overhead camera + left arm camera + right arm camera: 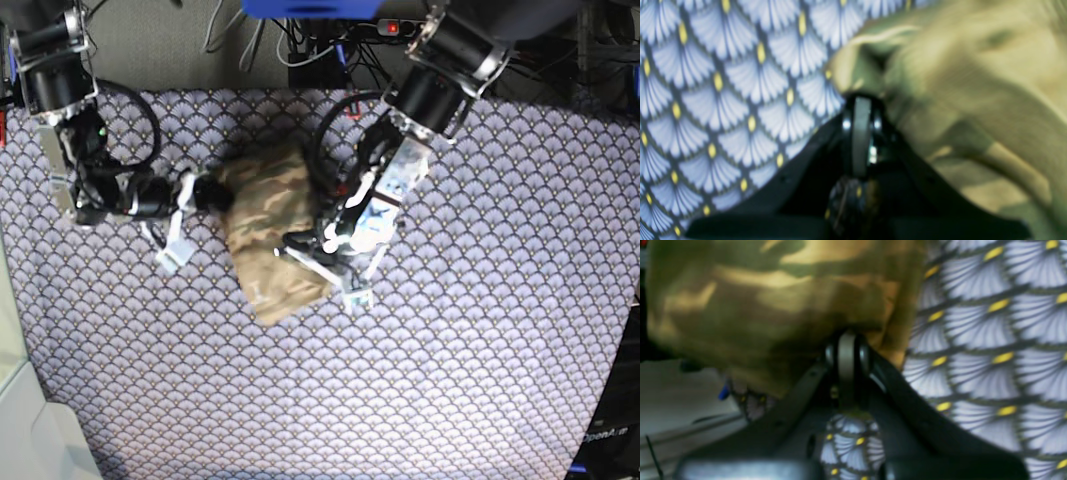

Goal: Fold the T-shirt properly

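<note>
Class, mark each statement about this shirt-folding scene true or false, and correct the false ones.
1. The T-shirt lies spread out flat with both sleeves extended. False: it is gathered into a compact bundle.
2. Both claws are at the T-shirt's edges. True: the right claw and left claw meet it on opposite sides.
3. The patterned cloth under the shirt is plain white. False: it has a purple scale print with yellow dots.
4. The T-shirt has a camouflage print. True.

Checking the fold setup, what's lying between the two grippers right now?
The T-shirt, bunched into a compact bundle on the purple scale-patterned cloth, fills the stretch between the right gripper and left gripper. The base view shows it.
</note>
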